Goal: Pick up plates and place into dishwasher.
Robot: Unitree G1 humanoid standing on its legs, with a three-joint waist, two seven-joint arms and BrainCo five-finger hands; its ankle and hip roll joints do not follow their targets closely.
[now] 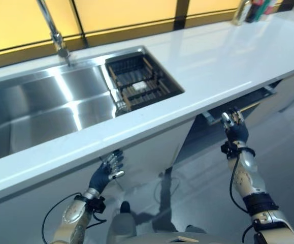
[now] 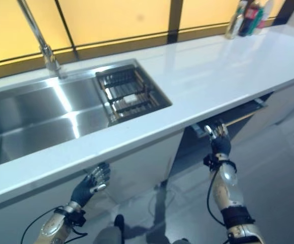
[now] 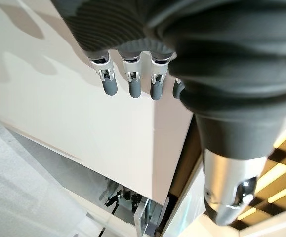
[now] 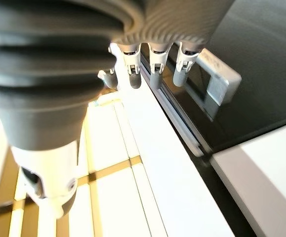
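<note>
The dishwasher door [image 1: 248, 99] sits under the white counter [image 1: 213, 61]. My right hand [image 1: 234, 127] reaches up at its top edge, fingers [image 4: 155, 74] straight, holding nothing. My left hand [image 1: 108, 170] hangs loosely open (below the sink [image 1: 45, 107]) near the cabinet front [image 3: 73, 113].

Bright kitchen, long white counter [image 1: 228, 61].
A steel sink [image 1: 30, 112] with tall tap [image 1: 53, 28] sits below warm yellow windows [image 1: 126, 10]; glossy grey floor [image 1: 284, 152].
</note>
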